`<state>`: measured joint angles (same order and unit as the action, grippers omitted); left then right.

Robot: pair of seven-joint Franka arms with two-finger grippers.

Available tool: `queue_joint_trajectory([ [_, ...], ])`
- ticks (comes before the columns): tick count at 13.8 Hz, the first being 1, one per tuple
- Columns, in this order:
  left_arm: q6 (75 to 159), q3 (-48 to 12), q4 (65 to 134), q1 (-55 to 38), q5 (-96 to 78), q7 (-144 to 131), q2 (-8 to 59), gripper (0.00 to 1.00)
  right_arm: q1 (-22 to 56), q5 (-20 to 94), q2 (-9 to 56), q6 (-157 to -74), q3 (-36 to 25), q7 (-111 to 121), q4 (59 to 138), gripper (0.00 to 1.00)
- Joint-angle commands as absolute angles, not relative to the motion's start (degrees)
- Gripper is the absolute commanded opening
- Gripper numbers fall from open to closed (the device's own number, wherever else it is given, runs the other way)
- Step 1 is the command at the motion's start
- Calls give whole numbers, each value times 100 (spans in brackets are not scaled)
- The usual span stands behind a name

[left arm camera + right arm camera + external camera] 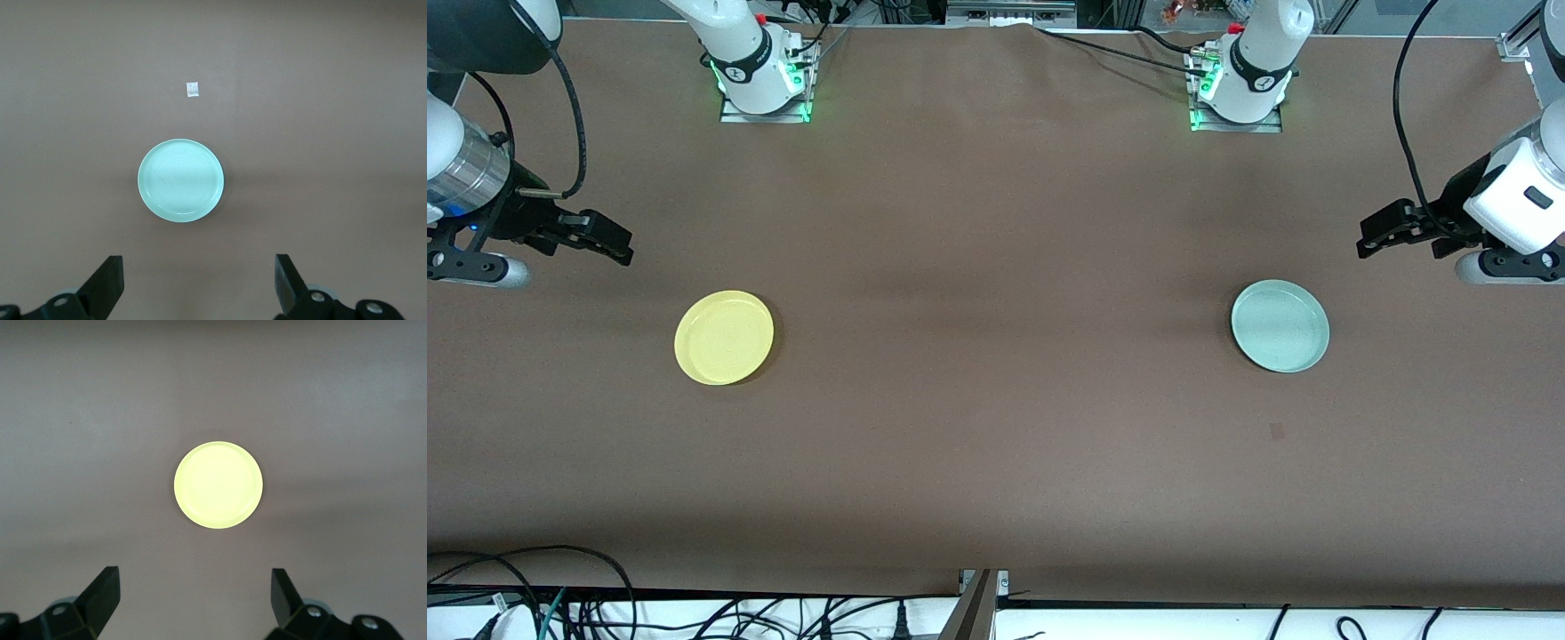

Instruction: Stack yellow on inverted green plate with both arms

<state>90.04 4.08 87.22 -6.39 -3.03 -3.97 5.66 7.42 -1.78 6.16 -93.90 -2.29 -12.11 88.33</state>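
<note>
Plates lie well apart on the brown table (996,400), each at one arm's end, which suits a job shared between two arms: the yellow plate (724,337) sits toward the right arm's end, the green plate (1280,325) toward the left arm's end, both about as near to the front camera. Both appear to rest rim up, so the green one does not look inverted yet, and nothing is stacked; the task seems to be at its very start. The right gripper (596,238) hangs in the air over bare table just beside the yellow plate, fingers spread wide with nothing between them; its wrist view looks straight down on that plate between the two fingertips (100,593). The left gripper (1383,236) hangs likewise over bare table near the green plate, fingers wide apart and empty. A small pale scrap (193,89) lies on the cloth near the green plate. Each arm looks posed to descend on its own plate.
</note>
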Motion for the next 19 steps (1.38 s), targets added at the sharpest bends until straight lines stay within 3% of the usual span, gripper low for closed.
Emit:
queue_joint_trajectory([
  [1, 8860, 404, 8543, -624, -273, -316, 650, 100, 817, -264, 615, -9378, -281, -1310, 8771, 100],
  [6, 8824, 422, 8394, -572, -281, -308, 826, 100, 817, -264, 607, -9378, -281, -1310, 8771, 100],
  [11, 8955, 440, 8437, -387, 201, -97, 1449, 100, 817, -264, 615, -9378, -281, -1310, 8771, 100],
  [16, 10123, 413, 8726, 131, 422, 771, 2311, 100, 817, -255, 606, -9378, -281, -1310, 8771, 100],
  [19, 11211, 396, 9673, 308, 378, 896, 2320, 100, 817, -255, 607, -9378, -281, -1310, 8771, 100],
])
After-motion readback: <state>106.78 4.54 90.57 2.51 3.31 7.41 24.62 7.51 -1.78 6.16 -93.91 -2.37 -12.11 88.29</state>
